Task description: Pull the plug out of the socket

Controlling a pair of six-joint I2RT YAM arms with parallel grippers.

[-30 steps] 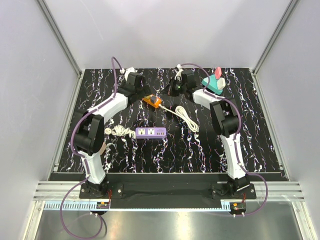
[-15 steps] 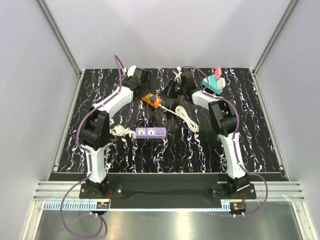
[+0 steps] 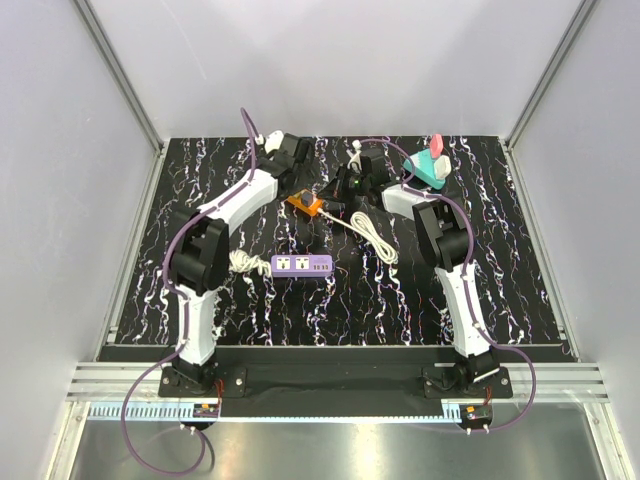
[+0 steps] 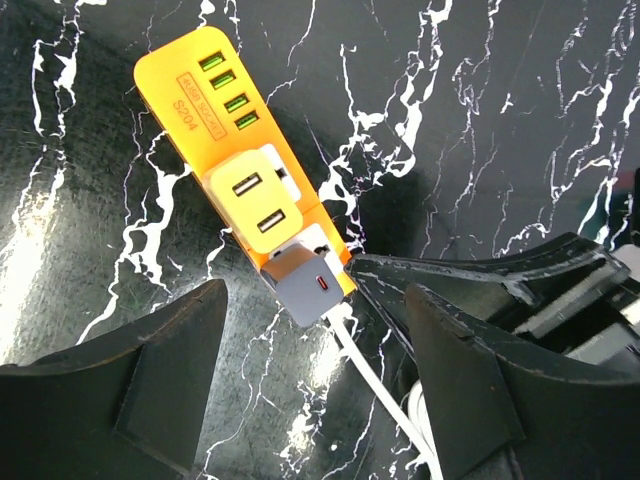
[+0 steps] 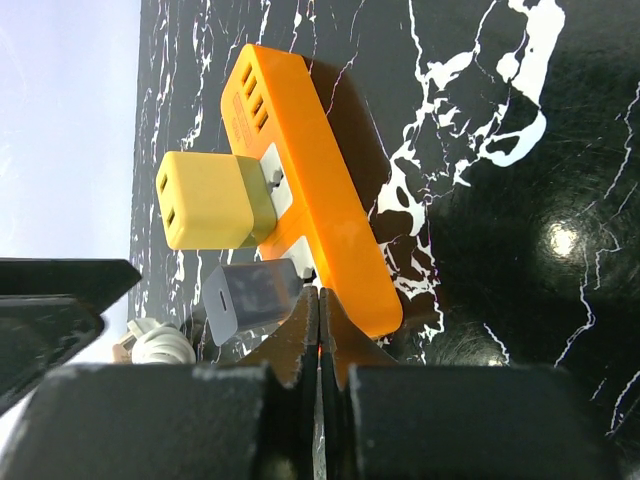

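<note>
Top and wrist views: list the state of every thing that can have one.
Orange power strip: lying flat, two adapters plugged in.
Yellow adapter: plugged in.
Grey adapter: plugged in, its USB port empty.
Left gripper: open.
Right gripper: shut, fingers together.
Purple power strip: sockets empty.

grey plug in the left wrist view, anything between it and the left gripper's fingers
The right gripper's fingertips, between it and the right-hand finger. The grey plug lies below the gap of the open left gripper, with bare table on the left side. The yellow plug stands next to it on the orange strip, and the shut right gripper sits at the strip's end close by.
</note>
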